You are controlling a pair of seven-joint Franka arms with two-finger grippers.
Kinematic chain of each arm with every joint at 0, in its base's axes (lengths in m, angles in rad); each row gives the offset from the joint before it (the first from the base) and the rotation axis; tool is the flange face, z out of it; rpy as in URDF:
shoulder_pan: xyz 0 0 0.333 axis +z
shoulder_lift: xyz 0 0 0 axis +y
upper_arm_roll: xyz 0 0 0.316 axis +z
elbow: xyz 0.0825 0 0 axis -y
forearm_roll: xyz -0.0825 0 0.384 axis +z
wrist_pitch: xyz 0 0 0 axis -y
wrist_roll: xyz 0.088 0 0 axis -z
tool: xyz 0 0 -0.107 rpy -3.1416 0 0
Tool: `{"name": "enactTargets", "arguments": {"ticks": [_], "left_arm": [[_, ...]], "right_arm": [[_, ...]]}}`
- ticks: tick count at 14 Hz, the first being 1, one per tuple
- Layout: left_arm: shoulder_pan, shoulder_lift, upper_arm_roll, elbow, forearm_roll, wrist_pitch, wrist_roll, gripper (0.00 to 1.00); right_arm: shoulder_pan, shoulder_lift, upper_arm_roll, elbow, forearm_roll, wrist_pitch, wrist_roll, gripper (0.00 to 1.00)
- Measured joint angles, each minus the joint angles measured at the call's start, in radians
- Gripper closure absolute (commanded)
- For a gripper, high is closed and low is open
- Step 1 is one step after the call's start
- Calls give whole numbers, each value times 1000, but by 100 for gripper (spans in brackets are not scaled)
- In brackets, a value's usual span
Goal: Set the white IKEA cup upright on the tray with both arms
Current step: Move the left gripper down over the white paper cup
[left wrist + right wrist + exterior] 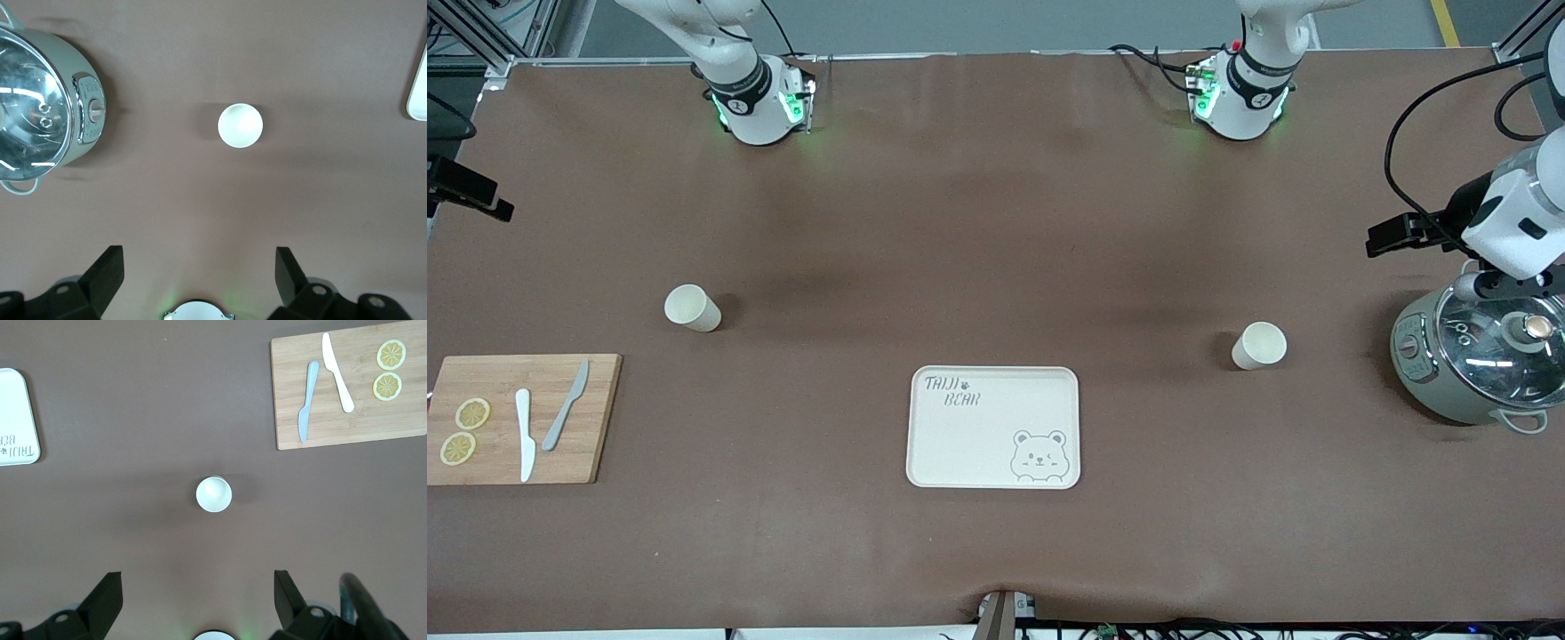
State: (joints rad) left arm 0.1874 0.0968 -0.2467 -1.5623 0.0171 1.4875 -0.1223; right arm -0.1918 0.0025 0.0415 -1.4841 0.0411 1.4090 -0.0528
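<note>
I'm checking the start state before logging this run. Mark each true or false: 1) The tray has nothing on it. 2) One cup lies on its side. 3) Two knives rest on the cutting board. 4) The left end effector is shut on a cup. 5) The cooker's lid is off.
1) True: the tray is bare.
2) False: both cups stand upright on the table.
3) True: two knives lie on the cutting board beside lemon slices.
4) False: the left end effector is open, holding nothing.
5) False: the glass lid sits on the cooker.
</note>
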Motion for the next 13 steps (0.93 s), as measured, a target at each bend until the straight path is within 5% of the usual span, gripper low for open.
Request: {"name": "enactTargets", "arguments": {"ticks": [4, 13], "left_arm": [[0, 9, 0, -51, 0, 77, 0, 0], [-5, 80, -8, -324, 3, 443, -84, 0]], "right_arm": [[-10, 1, 0, 0, 4, 0, 0, 0], [-11, 2, 0, 0, 5, 1, 0, 0]]}}
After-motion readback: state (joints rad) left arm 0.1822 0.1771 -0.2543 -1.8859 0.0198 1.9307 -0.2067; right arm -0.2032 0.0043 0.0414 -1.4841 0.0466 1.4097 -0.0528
